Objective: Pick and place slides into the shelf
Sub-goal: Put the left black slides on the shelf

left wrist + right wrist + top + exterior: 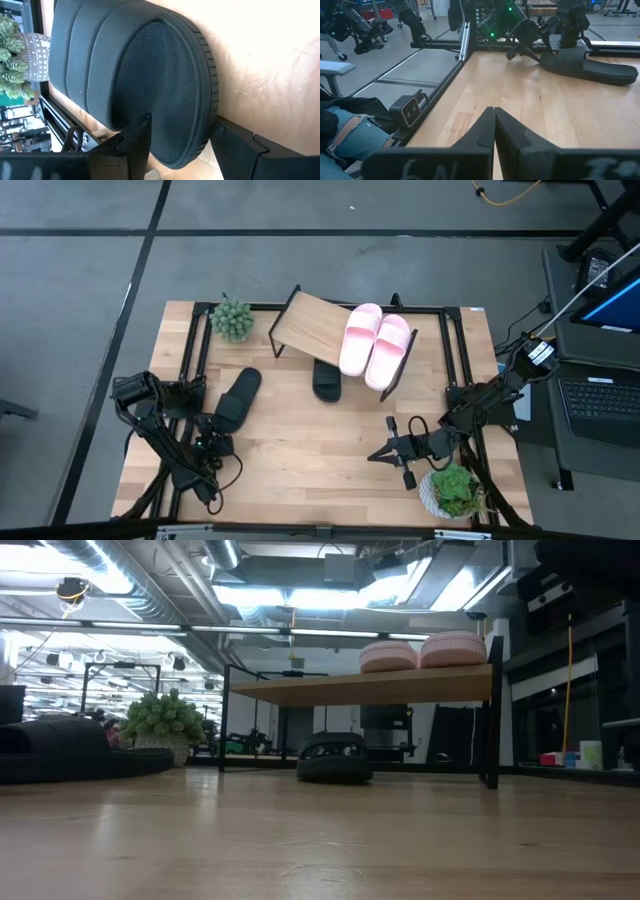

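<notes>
High view: two pink slides [376, 340] sit on the shelf [305, 322]; one black slide [327, 381] lies beneath; left pincer [213, 440] at the toe of the other black slide [238, 398].
Left wrist view: fingers [135, 142] spread, straddling that toe; next, clench and lift.
Right wrist view: right pincer [493, 127] clenched, empty, waiting over the worktop [545, 107].

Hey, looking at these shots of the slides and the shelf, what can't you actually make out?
- Black slide under the shelf: high view, the shelf board covers part of it.
- Left gripper: high view, too small to show whether its fingers touch the other black slide; the left wrist view shows that slide's toe close up.
- Pink slides: low view, shelf edge hides their soles.
</notes>
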